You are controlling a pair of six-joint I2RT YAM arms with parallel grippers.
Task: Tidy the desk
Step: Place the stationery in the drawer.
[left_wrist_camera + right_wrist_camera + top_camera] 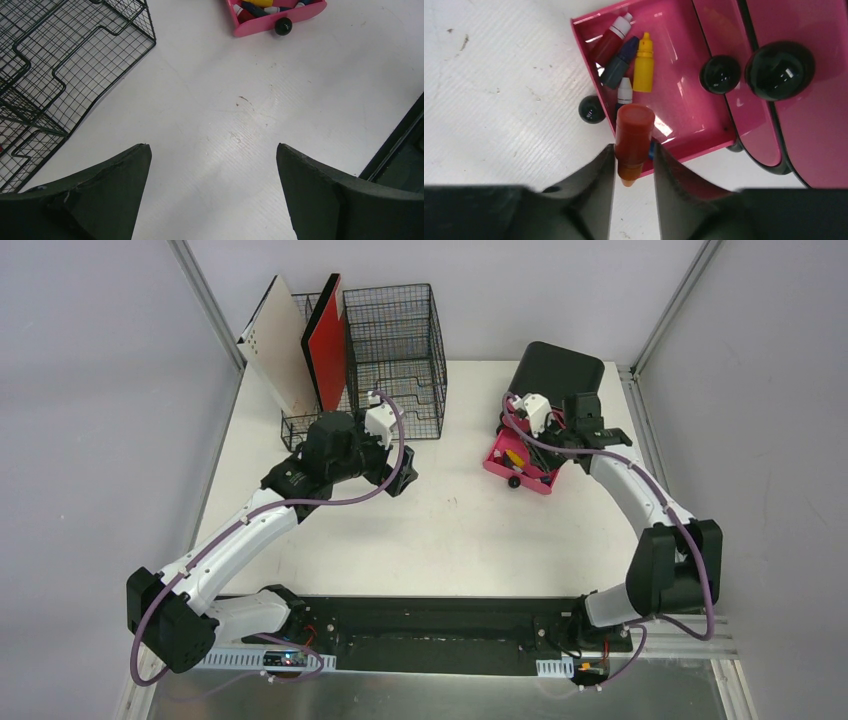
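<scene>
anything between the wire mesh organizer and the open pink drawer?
Nothing. Between the wire mesh organizer and the pink drawer there is only bare white desk with faint scuffs, clearest in the left wrist view.

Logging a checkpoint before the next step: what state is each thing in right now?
Left fingers: wide open, empty.
Right fingers: closed on the orange bottle.
Pink drawer: pulled out, small bottles inside.
Other two drawers: pushed in.
Wire rack: red board and white board standing in it.
</scene>
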